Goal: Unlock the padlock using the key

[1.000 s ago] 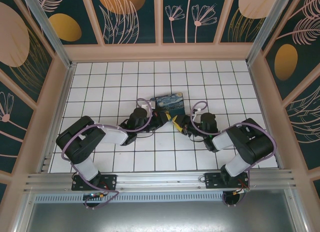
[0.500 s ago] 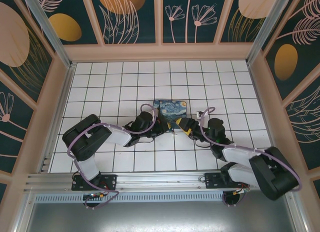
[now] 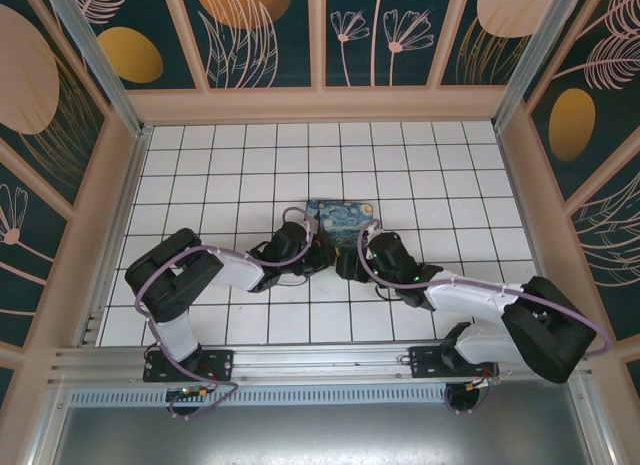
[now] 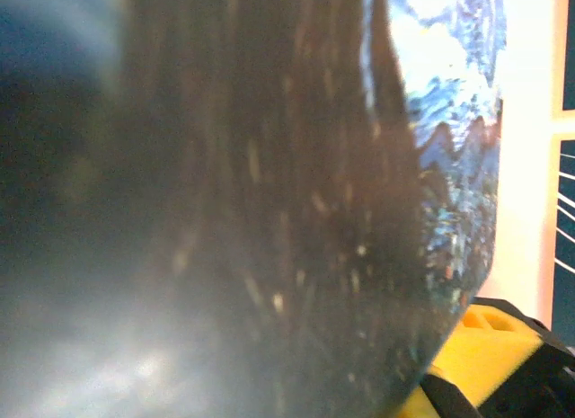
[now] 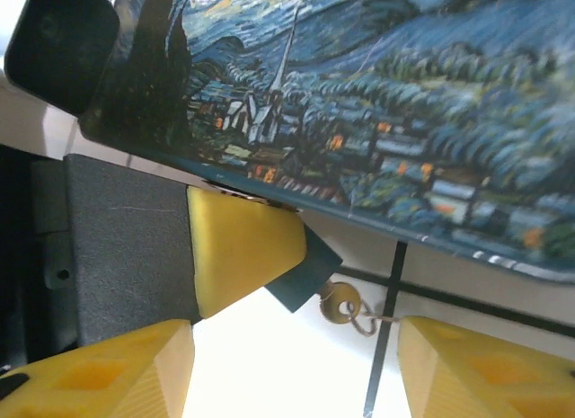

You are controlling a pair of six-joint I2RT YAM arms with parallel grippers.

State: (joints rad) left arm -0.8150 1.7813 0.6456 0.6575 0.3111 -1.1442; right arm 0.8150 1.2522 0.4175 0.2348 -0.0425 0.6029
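In the right wrist view the dark blue padlock (image 5: 304, 280) pokes out from under a yellow finger (image 5: 243, 247) of my left gripper, which is shut on it. The brass-headed key (image 5: 340, 303) sits in the padlock's end, with a thin wire ring hanging from its head. My right gripper (image 5: 296, 382) stands open just short of the key, its yellow fingertips on either side and nothing between them. From above, the left gripper (image 3: 322, 251) and right gripper (image 3: 350, 260) meet tip to tip below the box. The padlock's shackle is hidden.
The box printed with a starry-night painting (image 3: 340, 217) lies flat on the white tiled floor (image 3: 200, 175), right behind both grippers; its edge (image 5: 431, 225) runs just above the key. The left wrist view is blurred, pressed close to the box (image 4: 449, 121). Walls ring the floor.
My right gripper has moved down a little, while its elbow swung out low to the right. The left arm has come down a little.
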